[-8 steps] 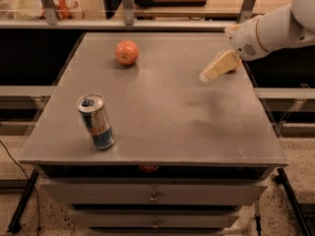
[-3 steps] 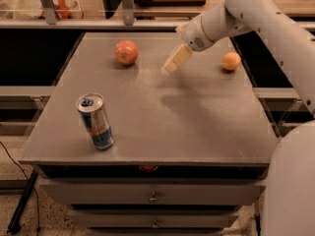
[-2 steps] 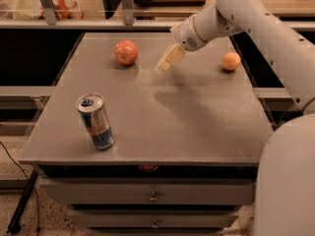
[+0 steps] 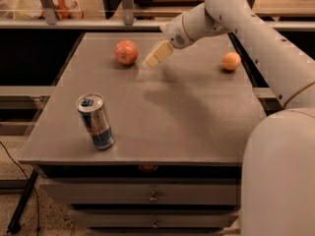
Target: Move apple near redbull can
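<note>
The apple (image 4: 126,52), round and reddish-orange, sits on the grey table (image 4: 197,112) at the far left. The redbull can (image 4: 95,121), silver and blue with a blue tab, stands upright near the front left corner. My gripper (image 4: 156,55) hangs just above the table, a short way right of the apple and not touching it. It holds nothing that I can see. My white arm reaches in from the right and fills the lower right of the view.
A smaller plain orange fruit (image 4: 231,61) lies at the far right of the table. Shelving and rails run behind the table's back edge. Drawers (image 4: 153,195) sit under the front edge. The can stands close to the front left edge.
My gripper has moved left across the back of the table, from the right side to just beside the apple. The apple, can and orange fruit have not moved.
</note>
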Tool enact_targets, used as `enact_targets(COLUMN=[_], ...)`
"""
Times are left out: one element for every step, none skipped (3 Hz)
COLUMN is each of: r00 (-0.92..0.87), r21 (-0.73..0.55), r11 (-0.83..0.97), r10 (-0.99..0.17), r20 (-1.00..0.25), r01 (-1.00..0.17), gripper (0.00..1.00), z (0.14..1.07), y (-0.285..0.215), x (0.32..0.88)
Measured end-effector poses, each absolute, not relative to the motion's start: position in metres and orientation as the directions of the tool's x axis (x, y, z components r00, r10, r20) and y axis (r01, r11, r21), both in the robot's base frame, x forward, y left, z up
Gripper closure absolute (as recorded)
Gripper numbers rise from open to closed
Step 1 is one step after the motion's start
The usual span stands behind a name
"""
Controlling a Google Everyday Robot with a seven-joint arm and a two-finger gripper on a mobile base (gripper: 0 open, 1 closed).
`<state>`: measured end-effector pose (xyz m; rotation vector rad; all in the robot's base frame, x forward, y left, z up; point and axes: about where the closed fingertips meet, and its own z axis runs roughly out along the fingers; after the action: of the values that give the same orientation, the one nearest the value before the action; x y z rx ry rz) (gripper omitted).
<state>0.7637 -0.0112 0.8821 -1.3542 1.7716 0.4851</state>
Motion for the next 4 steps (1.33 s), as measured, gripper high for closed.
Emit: enact_targets(r00=[-0.066,-0.065,-0.064,-0.062], r21=[-0.158,-0.142,-0.130,-0.124], r11=[0.324,0.304,0.290,0.278], r10=[-0.585,-0.579,-0.576,-0.575], r20=[-0.808,-0.813,-0.815,-0.816], r01=[-0.933,-0.942,-0.948,-0.953], gripper=[0.00,0.00,0.00,0.00], z=[0.882,0.879,0.876,0.874], y=[0.012,0.030,0.043,0.051], x=[0.768,0.772,0.773,0.774])
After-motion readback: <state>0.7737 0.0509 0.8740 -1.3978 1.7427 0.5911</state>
